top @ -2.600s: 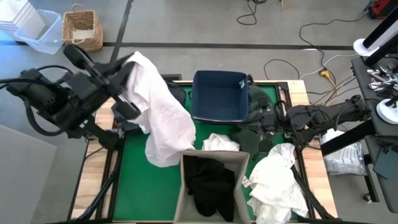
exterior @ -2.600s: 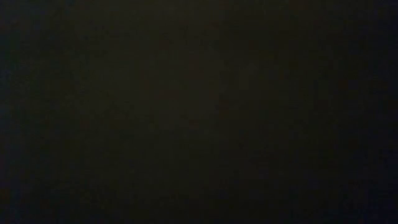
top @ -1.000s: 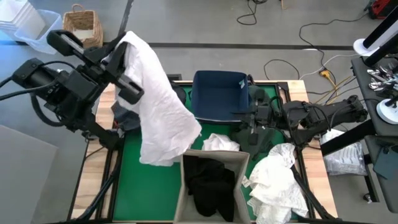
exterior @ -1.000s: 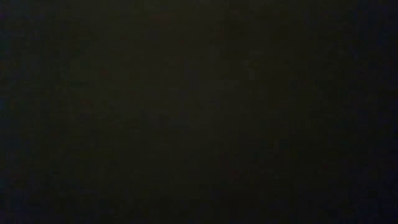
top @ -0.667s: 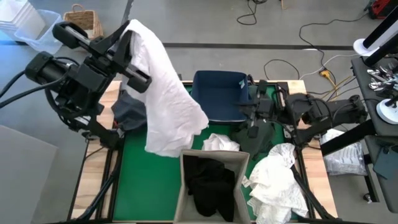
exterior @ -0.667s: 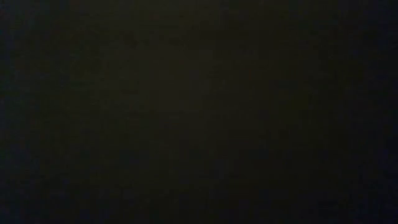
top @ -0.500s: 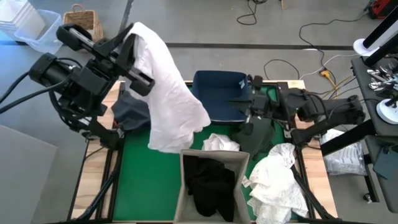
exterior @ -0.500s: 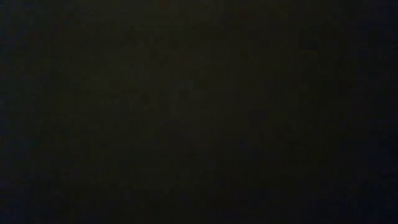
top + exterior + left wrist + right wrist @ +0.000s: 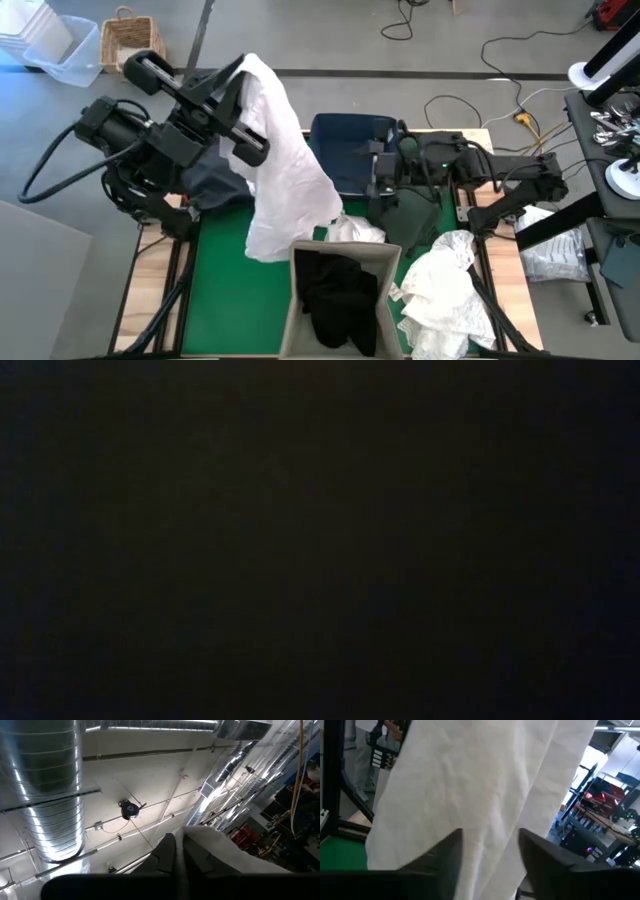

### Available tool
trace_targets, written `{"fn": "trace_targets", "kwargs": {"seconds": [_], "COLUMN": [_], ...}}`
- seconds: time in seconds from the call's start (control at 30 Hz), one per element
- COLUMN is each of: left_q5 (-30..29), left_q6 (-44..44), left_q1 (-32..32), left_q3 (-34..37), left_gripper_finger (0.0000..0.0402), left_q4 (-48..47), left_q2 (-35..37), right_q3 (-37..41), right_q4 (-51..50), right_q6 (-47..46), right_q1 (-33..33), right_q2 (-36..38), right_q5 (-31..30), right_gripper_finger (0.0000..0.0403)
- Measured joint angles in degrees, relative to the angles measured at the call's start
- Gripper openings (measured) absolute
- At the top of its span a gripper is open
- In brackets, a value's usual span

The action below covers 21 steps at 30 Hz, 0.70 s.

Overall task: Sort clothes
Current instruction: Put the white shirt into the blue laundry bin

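White garments [image 9: 285, 165] three, one hanging from left fingers [image 9: 243, 75], right fingers [image 9: 490, 857] parted, two bins [image 9: 345, 150].

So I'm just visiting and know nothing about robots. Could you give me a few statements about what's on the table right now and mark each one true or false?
1. The left gripper holds a white garment up in the air. True.
2. The beige fabric bin has white clothes inside. False: a black garment lies in it.
3. The right gripper is open, near the hanging white garment. True.
4. The navy blue bin is full of clothes. False: it looks empty.
5. A crumpled white garment lies to the right of the beige bin. True.
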State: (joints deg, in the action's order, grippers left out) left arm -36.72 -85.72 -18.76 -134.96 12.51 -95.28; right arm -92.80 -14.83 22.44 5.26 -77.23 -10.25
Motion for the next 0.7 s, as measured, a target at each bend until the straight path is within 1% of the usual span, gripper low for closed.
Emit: {"fn": "trace_targets", "kwargs": {"seconds": [0.17, 0.23, 0.3, 0.37, 0.43, 0.57, 0.7], "left_q5": [0.0, 0.0, 0.0, 0.0, -0.1, 0.4, 3.3], "left_q6": [-0.7, -0.6, -0.4, -0.2, -0.1, 1.7, 6.6], "left_q1": [0.1, 0.1, 0.2, 0.3, 0.6, 0.8, 0.9], "left_q3": [0.0, 0.0, 0.0, 0.0, 0.0, 0.1, 0.1], "left_gripper_finger": [0.0, 0.0, 0.0, 0.0, 0.0, 0.0, 0.0], "left_q4": [0.0, 0.0, 0.0, 0.0, 0.1, 0.0, 0.1], "left_q2": [-0.3, -0.3, -0.3, -0.3, -0.4, -0.6, -0.6], "right_q3": [-0.7, -0.9, -0.9, -0.9, -0.8, -2.0, -5.0], "right_q4": [-0.5, 0.1, -0.3, 0.0, 0.2, 1.6, 2.0], "right_q6": [-3.5, -3.8, -3.9, -4.0, -4.3, -6.0, -6.2], "right_q1": [0.0, 0.0, 0.0, -0.1, 0.0, -0.4, -1.6], "right_q2": [-1.0, -1.4, -1.8, -2.6, -3.7, -6.1, -9.5], "right_q5": [0.1, 0.3, 1.5, 4.3, 6.4, 6.8, 6.7], "right_gripper_finger": [0.0295, 0.0327, 0.0349, 0.036, 0.0362, 0.0364, 0.0364]}}
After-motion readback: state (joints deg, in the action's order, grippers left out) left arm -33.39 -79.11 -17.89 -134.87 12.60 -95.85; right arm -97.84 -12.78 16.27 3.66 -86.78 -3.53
